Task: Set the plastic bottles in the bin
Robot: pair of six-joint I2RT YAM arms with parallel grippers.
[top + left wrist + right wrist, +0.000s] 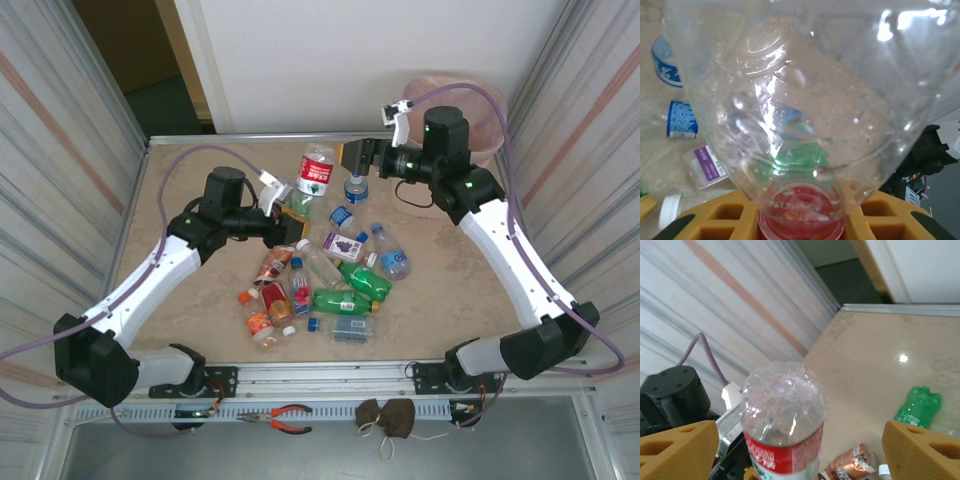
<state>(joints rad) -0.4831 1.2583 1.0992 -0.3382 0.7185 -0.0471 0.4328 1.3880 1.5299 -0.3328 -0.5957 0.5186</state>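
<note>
One red-label bottle up off table, standing tall, cap down in left gripper, squeezed tight. Right gripper just beside bottle, to its right, jaws wide apart, not on it yet. Bin sits behind right arm, so you hand bottle rightward. Other bottles lie on table.

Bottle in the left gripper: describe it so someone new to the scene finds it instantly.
On the beige table, look just past the far edge of the bottle pile in the middle. The left gripper holds one clear bottle up there, base uppermost. Unlike the bottles lying around it, it is raised and has a wide red label.
</note>
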